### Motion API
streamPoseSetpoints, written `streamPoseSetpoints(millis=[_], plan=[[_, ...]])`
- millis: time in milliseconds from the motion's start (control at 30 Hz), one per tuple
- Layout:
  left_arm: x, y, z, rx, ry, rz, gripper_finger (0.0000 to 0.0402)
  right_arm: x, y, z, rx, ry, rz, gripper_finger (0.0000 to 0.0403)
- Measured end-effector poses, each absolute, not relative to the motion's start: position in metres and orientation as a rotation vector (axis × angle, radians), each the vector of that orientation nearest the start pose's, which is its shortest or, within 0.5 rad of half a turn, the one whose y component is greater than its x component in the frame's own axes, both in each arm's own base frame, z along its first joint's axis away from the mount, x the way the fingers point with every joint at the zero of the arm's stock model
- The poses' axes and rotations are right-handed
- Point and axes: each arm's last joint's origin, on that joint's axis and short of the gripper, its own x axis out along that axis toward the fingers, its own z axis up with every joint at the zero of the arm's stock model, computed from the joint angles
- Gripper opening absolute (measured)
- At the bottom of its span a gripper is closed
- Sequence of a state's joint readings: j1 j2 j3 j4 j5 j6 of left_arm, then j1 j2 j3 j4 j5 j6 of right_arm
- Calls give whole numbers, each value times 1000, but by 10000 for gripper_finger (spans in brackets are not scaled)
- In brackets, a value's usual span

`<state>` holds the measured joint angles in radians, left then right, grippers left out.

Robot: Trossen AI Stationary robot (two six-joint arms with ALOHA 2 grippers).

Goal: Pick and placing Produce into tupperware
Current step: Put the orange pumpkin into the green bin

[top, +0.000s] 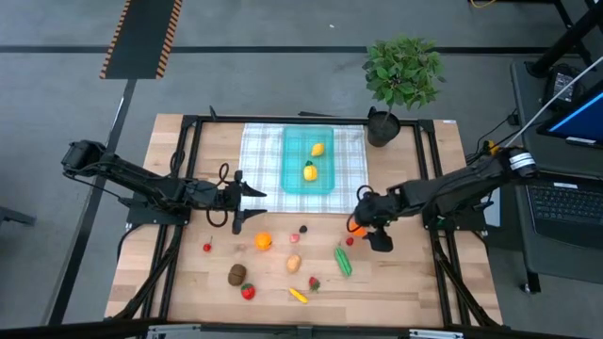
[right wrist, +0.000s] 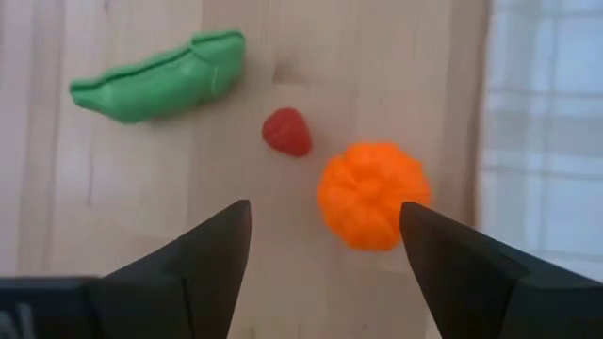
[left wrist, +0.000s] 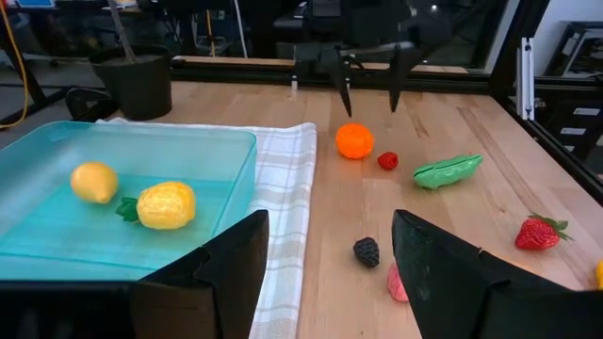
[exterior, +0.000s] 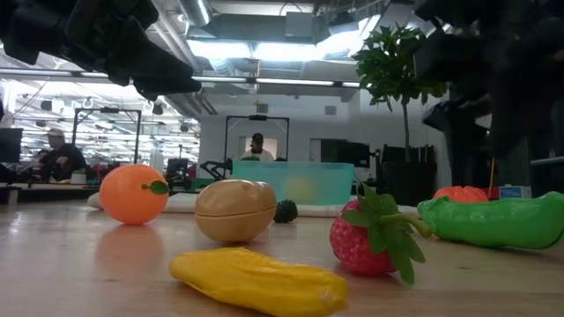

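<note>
The teal tupperware [top: 325, 184] lies on a checked cloth [top: 259, 155] at the table's far middle. It holds a lemon [top: 317, 149] and a second yellow piece [top: 309, 171]. My right gripper [right wrist: 325, 209] is open and hangs above a ribbed orange piece [right wrist: 372, 196], which rests on the wood beside the cloth, next to a small red berry [right wrist: 285, 132] and a green pod [right wrist: 155, 75]. My left gripper [left wrist: 330, 221] is open and stands level near the tupperware's near left corner [left wrist: 247, 151], pointing toward the table's right side.
More produce lies on the near half of the table: a smooth orange [top: 263, 241], a potato [top: 294, 263], a kiwi [top: 236, 274], strawberries [top: 248, 291], a yellow piece [top: 298, 295] and a dark berry [top: 303, 227]. A potted plant [top: 403, 71] stands at the far right corner.
</note>
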<state>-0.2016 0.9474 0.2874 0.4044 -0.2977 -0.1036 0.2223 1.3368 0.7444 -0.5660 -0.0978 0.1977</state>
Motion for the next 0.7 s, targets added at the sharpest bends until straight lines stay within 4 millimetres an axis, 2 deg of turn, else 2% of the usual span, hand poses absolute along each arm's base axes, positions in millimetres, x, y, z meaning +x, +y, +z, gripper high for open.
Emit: streamPoseSetpoints(millis=[433,700], plan=[[186,-29,191,-41,243,109,218,245,58,155,79,1238,133,273],[186,-29,191,-40,243,108,218,249,59,148,81,1247,130,273]])
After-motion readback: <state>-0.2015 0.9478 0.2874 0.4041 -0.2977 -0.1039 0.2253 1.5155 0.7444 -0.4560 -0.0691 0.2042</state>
